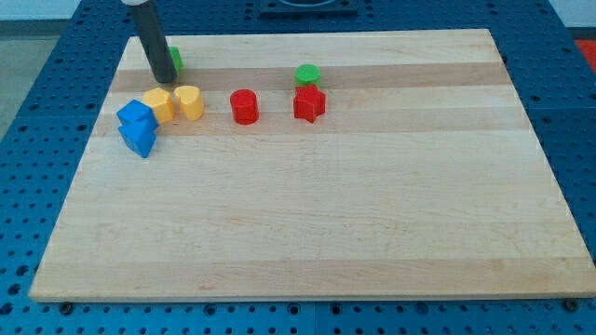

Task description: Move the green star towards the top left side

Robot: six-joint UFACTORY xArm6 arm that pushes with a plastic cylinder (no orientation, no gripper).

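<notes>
The green star lies near the board's top left, mostly hidden behind my rod. My tip rests on the board just at the star's lower left side, touching or nearly touching it. A green cylinder sits further to the view's right, directly above a red star.
A red cylinder stands left of the red star. Two yellow blocks lie side by side below my tip. Two blue blocks sit at the left edge of the wooden board.
</notes>
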